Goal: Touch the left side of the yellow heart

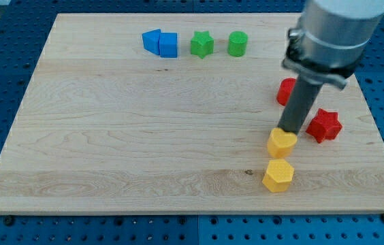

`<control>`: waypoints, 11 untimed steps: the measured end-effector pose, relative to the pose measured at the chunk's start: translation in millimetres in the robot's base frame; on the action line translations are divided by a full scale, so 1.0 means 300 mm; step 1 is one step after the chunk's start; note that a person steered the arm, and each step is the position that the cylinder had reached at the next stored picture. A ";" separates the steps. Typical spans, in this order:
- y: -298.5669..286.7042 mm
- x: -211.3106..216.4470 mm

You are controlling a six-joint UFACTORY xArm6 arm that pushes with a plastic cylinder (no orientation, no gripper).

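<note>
Yellow heart (282,143) sits low on the board's right, just above the yellow hexagon (278,175). Our tip (289,131) meets its top edge (we carry no jaws), so we should circle round to its left flank and ease in gently. The rod hides part of one red block (286,91).

From where I sit, the bench (110,136) lies open across its whole left and middle, so the left side of the yellow heart (282,143) has free approach. My tip (289,131) stands at the heart's top edge. A yellow hexagon (278,175) sits just below the heart. A red block (286,91), partly hidden by the rod, and a red star (324,124) crowd the right. Blue blocks (160,43), a green star (202,44) and a green cylinder (237,43) line the top, close together.
</note>
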State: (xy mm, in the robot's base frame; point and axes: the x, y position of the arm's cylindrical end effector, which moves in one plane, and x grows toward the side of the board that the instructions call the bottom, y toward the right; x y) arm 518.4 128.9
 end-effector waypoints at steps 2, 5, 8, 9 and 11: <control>-0.145 0.097; -0.459 0.139; -0.345 0.279; -0.345 0.283; -0.229 0.226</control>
